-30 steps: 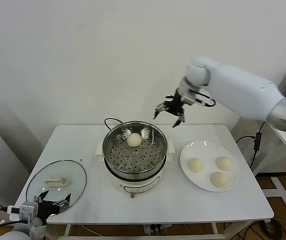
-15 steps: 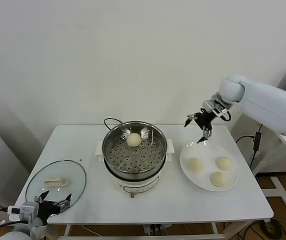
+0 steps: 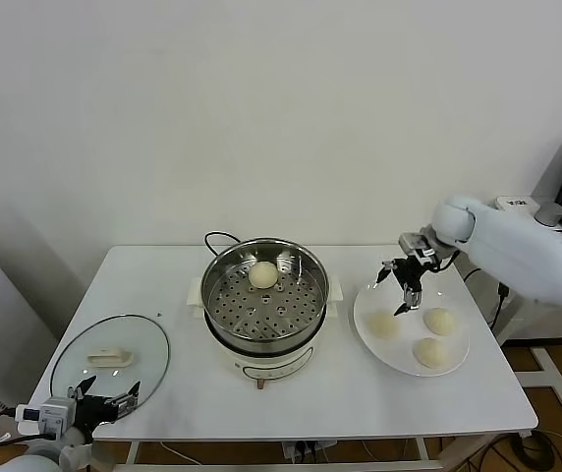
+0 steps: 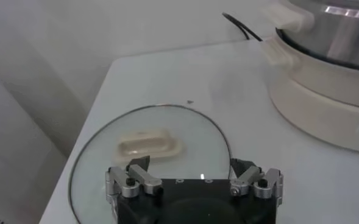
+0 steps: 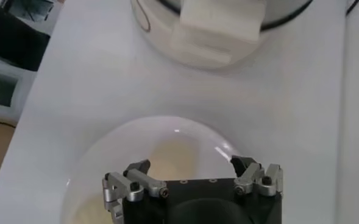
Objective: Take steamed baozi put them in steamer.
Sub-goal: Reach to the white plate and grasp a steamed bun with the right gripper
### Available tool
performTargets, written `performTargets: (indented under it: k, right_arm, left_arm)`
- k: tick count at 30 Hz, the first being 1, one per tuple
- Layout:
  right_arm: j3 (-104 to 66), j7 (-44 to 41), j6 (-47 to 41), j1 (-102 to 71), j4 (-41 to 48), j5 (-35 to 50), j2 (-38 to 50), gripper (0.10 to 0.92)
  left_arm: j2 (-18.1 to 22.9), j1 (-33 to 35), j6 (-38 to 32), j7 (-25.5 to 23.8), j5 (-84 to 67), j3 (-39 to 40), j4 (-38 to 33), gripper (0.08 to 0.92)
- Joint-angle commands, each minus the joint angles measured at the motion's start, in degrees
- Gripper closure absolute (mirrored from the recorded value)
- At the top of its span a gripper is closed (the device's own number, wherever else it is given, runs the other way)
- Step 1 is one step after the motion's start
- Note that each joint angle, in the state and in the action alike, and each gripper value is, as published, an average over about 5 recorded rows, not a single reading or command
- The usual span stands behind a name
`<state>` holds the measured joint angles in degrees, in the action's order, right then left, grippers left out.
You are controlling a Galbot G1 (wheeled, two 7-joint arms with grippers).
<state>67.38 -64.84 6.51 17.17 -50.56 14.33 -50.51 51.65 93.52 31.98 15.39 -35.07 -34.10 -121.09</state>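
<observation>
Right wrist view – plate [image 5: 75, 176] cut off (gripper body blocks buns).

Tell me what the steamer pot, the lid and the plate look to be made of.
Steamer: polished stainless steel, mirror reflections, on a white plastic-looking base. Lid: clear glass, table visible through it, cream handle probably plastic. Plate: glossy white, likely ceramic, possibly melamine.

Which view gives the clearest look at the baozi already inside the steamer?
The head view. It looks down into the steamer and shows the baozi resting on the perforated floor near the back wall. The left wrist view catches only the steamer's outer wall and base; the right wrist view only its base and side handle. Neither shows that bun.
</observation>
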Motion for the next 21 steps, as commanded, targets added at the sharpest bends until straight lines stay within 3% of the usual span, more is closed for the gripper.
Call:
performTargets:
  k: [1, 14, 21]
  right_arm:
    - [-6.24, 0.43, -1.14, -7.91, 5.79, -5.31, -1.52, 0.203]
    - [-10.08, 1.74, -0.53, -10.87, 9.22, -6.84, -4.81, 0.204]
    - [-10.72, 1.47, -0.62, -11.16, 10.04, -7.51, -5.95, 0.308]
  left_arm:
    - [-0.05, -0.04, -0.02, -0.05, 0.00, 0.06, 0.13, 0.177]
    - [-0.02, -0.40, -0.07, -0.12, 0.01, 0.49, 0.63, 0.177]
    - [-0.06, -0.19, -0.29, -0.14, 0.01, 0.37, 0.83, 0.177]
